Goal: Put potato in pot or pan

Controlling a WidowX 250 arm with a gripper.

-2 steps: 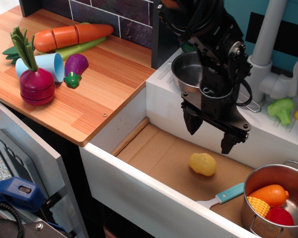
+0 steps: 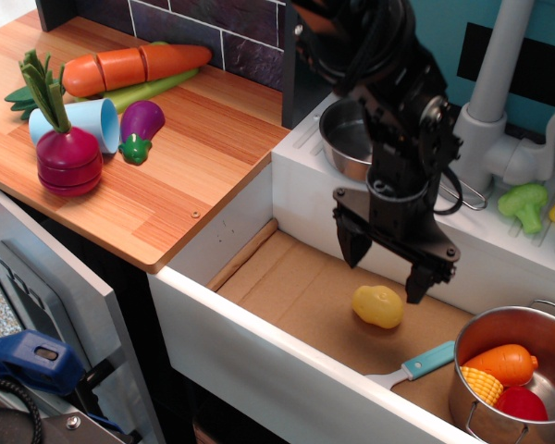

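On the far left, the wooden bench [image 2: 166,185] carries a red beet with green leaves [image 2: 67,153], a pale blue cup [image 2: 88,120] lying on its side behind it, a small purple eggplant [image 2: 141,125] just beside the cup, and a sliced orange carrot [image 2: 134,65] resting on a green strip along the dark tiled wall. To the right of the bench drops the white sink basin [image 2: 259,347], its floor lined with brown cardboard. On the ledge behind the basin sits the small steel pan [image 2: 344,139], partly hidden by the black arm, with its thin wire handle showing past the arm on the right. The claw [image 2: 387,266] hangs inside the basin with its two dark fingers spread wide and nothing between them, poised just above the potato [image 2: 378,306]. The potato lies on the cardboard floor, slightly below and between the fingertips, apart from them. Further right a spatula with a teal handle [image 2: 416,363] lies on the cardboard, touching or nearly touching a taller steel pot [image 2: 509,328] that holds an orange vegetable [image 2: 505,362], a corn cob [image 2: 479,383] and a red piece. A green broccoli [image 2: 524,202] stands on the rear ledge beside the grey faucet [image 2: 499,102].
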